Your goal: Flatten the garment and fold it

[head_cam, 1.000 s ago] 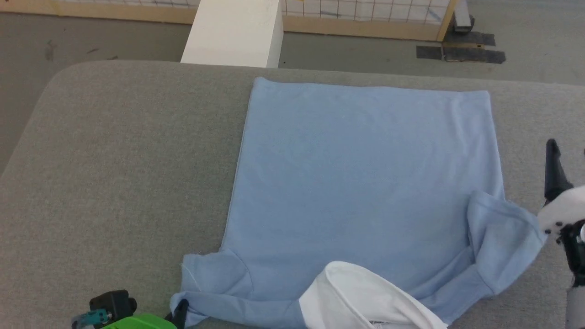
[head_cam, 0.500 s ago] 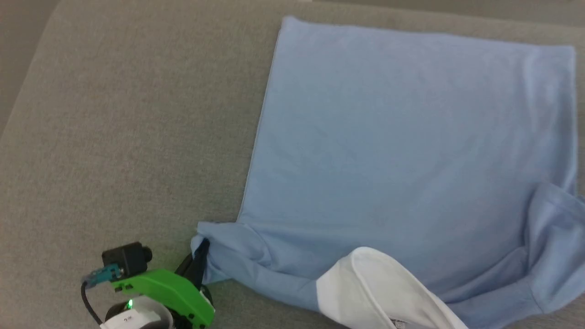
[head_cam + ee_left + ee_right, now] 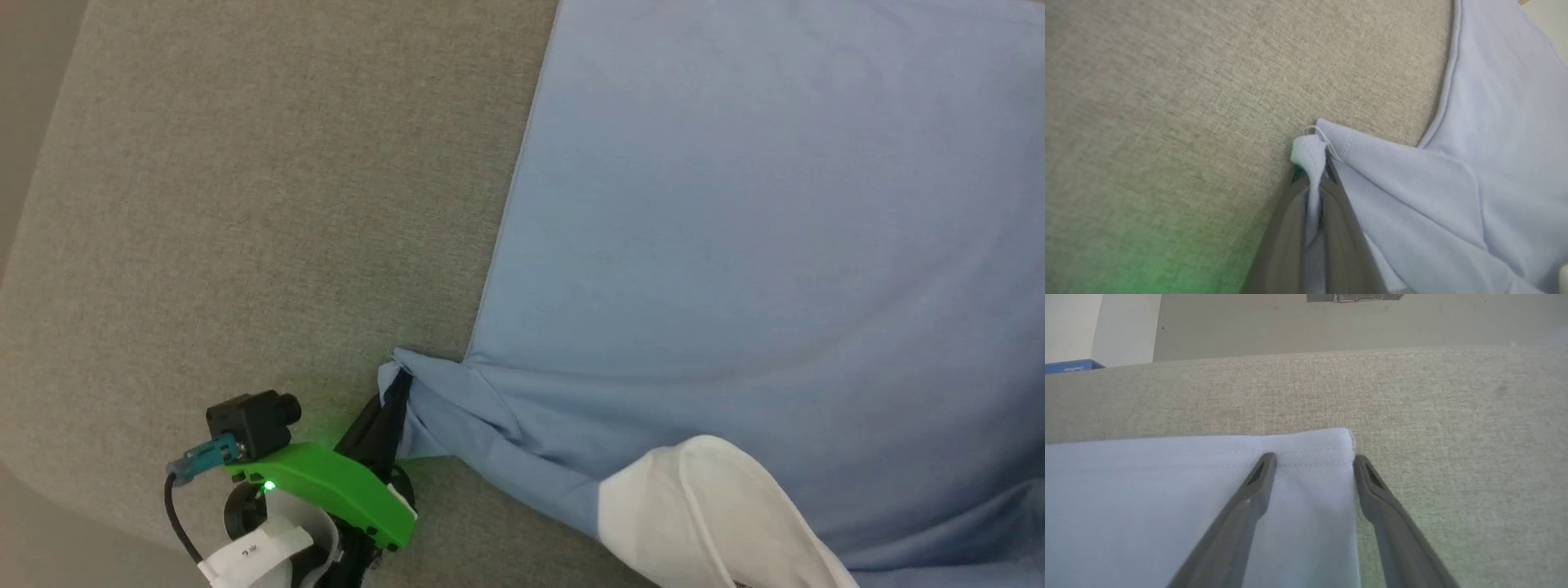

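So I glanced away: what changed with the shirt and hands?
The left hand still pinches the sleeve by its end, keeping it bunched. The right hand, open, has gone from beside the shirt to its hem corner. The shirt's body stays spread flat.

The garment (image 3: pixel 735 245) on the table (image 3: pixel 245 204)

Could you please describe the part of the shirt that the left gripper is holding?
A light blue garment lies spread on the grey cushion. Its near-left sleeve narrows to a bunched tip pinched in the left gripper. Unlike the white collar nearby, it is blue and crumpled.
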You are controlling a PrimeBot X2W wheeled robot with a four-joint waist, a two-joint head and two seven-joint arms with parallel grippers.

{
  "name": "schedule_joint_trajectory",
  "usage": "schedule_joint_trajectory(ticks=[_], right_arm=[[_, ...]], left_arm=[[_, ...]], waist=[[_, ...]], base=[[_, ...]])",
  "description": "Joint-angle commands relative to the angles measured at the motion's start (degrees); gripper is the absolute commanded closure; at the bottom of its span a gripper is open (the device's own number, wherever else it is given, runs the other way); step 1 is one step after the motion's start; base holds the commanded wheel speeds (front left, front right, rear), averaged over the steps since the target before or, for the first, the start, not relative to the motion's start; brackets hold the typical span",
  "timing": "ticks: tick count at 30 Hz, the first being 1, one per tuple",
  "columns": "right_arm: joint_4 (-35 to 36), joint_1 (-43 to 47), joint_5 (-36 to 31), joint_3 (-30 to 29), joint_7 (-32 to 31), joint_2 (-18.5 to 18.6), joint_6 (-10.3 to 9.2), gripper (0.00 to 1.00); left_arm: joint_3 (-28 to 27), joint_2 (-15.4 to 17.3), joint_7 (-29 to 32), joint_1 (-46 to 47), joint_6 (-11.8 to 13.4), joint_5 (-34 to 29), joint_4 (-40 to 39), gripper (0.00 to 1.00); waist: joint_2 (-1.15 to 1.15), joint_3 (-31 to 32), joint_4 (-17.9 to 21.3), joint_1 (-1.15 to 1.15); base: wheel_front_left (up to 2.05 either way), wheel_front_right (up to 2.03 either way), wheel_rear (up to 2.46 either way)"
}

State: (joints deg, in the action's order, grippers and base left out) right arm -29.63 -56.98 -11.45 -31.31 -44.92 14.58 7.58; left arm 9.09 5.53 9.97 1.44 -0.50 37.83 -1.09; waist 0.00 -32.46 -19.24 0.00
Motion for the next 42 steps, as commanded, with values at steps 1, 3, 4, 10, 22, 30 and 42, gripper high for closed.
schedule_joint_trajectory(ticks=[1, 3, 4, 10, 22, 30, 42], right_arm=[[0.5, 0.0, -1.2, -0.6, -2.4, -0.5, -0.09, 0.77], [2.5, 0.7, -1.6, -0.8, -2.7, -0.6, -0.09, 1.0], [3.3, 1.3, -1.4, -1.1, -2.1, -0.7, -0.09, 1.0], [9.3, 8.7, 4.3, -0.6, 15.4, -1.8, -0.09, 1.0], [16.1, 32.9, 12.0, -5.5, 43.3, -9.2, -0.09, 1.0], [19.2, 46.4, 14.9, -9.7, 36.9, -11.6, -0.09, 1.0], [12.3, 56.8, 19.7, -5.6, 16.5, -11.7, -0.09, 1.0]], left_arm=[[0.4, -0.2, 1.8, 0.1, 1.4, -0.3, 5.2, 1.0], [0.7, -0.2, 1.6, 0.3, 1.3, -0.3, 5.4, 1.0], [0.7, -0.3, 1.4, 0.4, 1.2, -0.3, 5.5, 1.0], [0.4, 0.1, -0.1, 0.1, 1.1, -0.6, 6.3, 1.0], [-1.0, 3.3, 1.0, -5.4, 3.5, -1.4, 4.4, 1.0], [-1.3, 4.5, 2.7, -8.5, 5.3, -1.8, 1.5, 1.0], [-1.7, 6.1, 4.5, -11.0, 6.9, -1.8, -1.4, 1.0]], waist=[[0.0, -0.8, -0.8, 0.0], [0.0, -0.5, -0.8, 0.0], [0.0, -0.2, -0.7, 0.0], [0.0, 4.3, 0.4, 0.0], [0.0, 18.7, 7.2, 0.0], [0.0, 23.4, 11.5, 0.0], [0.0, 25.3, 16.1, 0.0]], base=[[0.0, 0.0, 0.0], [0.0, 0.0, 0.0], [0.0, 0.0, 0.0], [0.0, 0.0, 0.0], [0.0, 0.0, 0.0], [0.0, 0.0, 0.0], [0.0, 0.0, 0.0]])
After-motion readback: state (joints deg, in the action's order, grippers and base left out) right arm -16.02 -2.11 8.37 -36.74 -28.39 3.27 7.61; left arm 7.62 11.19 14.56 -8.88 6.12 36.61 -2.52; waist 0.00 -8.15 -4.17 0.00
